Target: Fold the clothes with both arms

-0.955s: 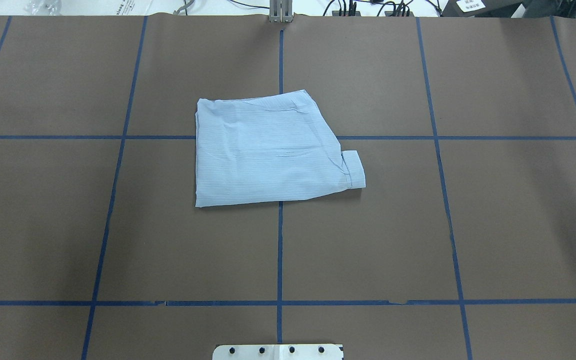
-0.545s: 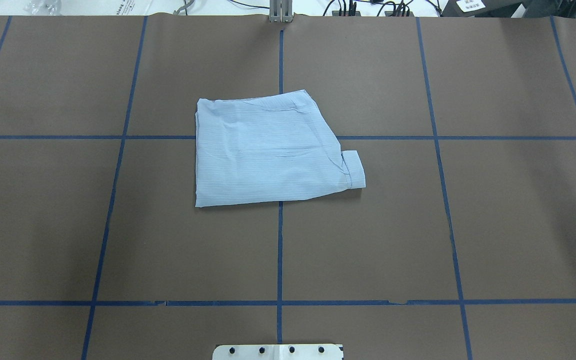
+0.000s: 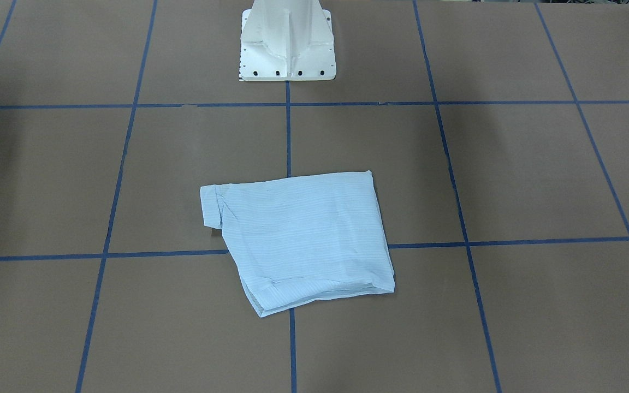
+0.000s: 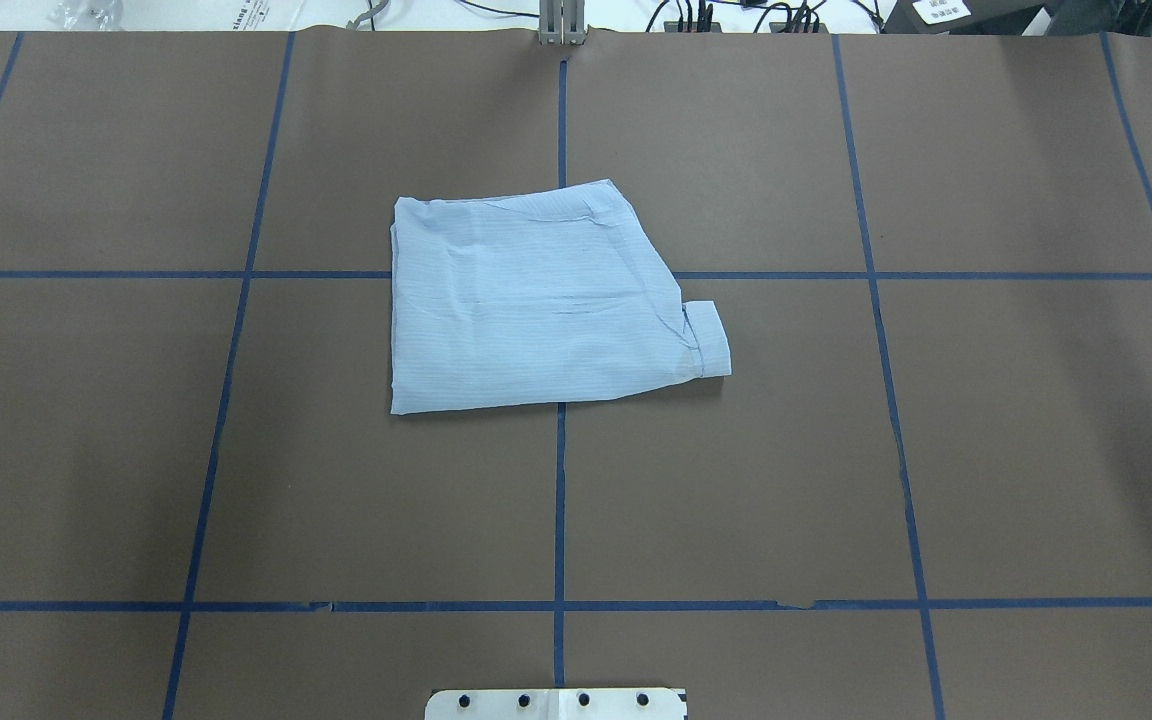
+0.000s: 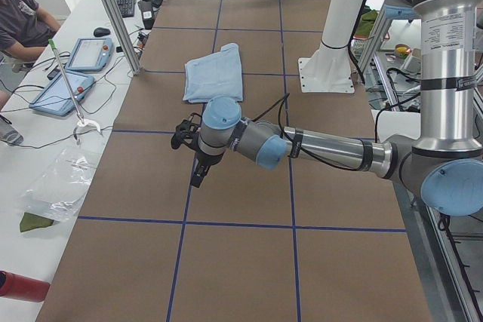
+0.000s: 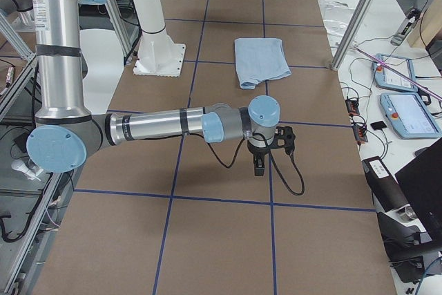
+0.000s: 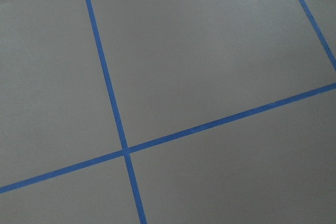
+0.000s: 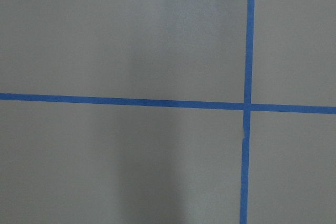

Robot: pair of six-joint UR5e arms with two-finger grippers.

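The pale-blue shirt point(image 4: 536, 300) lies folded in a flat packet near the middle of the brown table point(image 4: 1016, 450), over a crossing of blue tape lines point(image 4: 560, 500). One cuff point(image 4: 711, 340) sticks out on the robot's right side. Both arms are well apart from the shirt, each high over bare table. The left gripper point(image 5: 198, 177) and the right gripper point(image 6: 259, 165) point down; if their fingers are wide or narrow, I cannot tell

Silver arms point(image 5: 332, 148) carry light-blue caps point(image 5: 223, 113) and black cables point(image 6: 302, 186).
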